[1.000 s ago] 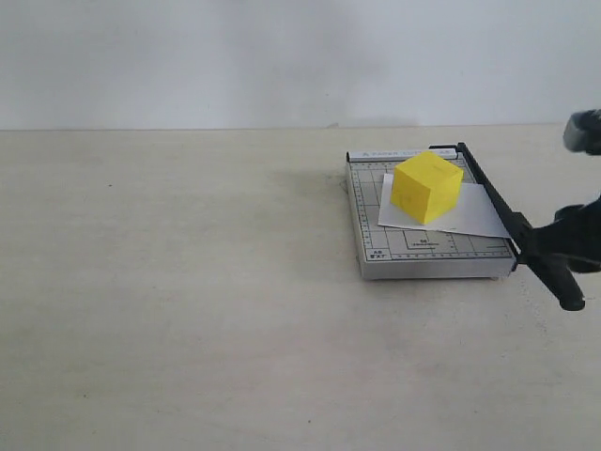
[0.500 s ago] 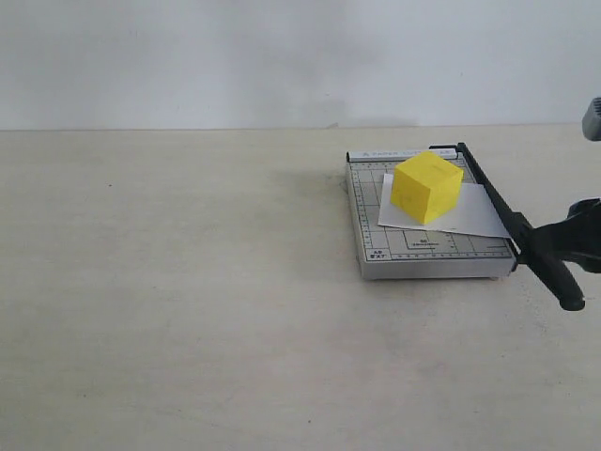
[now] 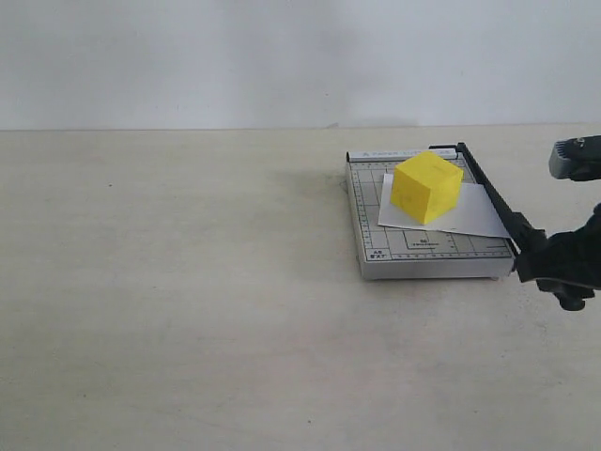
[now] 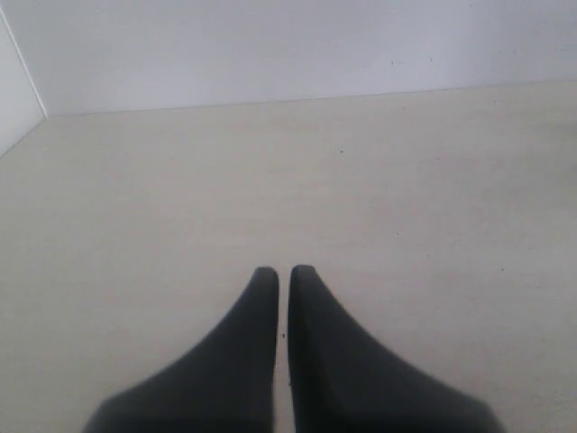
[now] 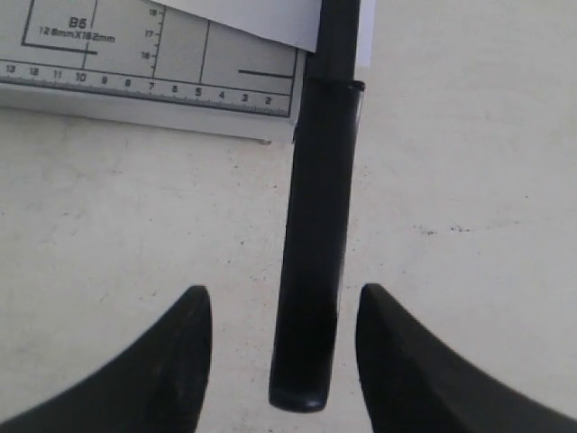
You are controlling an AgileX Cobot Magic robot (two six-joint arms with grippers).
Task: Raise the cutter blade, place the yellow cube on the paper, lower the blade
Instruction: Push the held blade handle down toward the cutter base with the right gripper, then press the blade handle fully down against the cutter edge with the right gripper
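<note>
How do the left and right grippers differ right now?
The left gripper is shut, fingers nearly touching; the right gripper is open. The left gripper has just table in front of it; the right gripper straddles the cutter blade handle, with gaps either side. Both have black fingers and hold nothing.

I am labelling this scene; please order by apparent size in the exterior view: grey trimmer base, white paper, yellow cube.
1. grey trimmer base: clearly largest.
2. paper: outline wider than the yellow cube standing on it.
3. yellow cube: smallest outline, though its visible area looks close to the paper's uncovered part.
</note>
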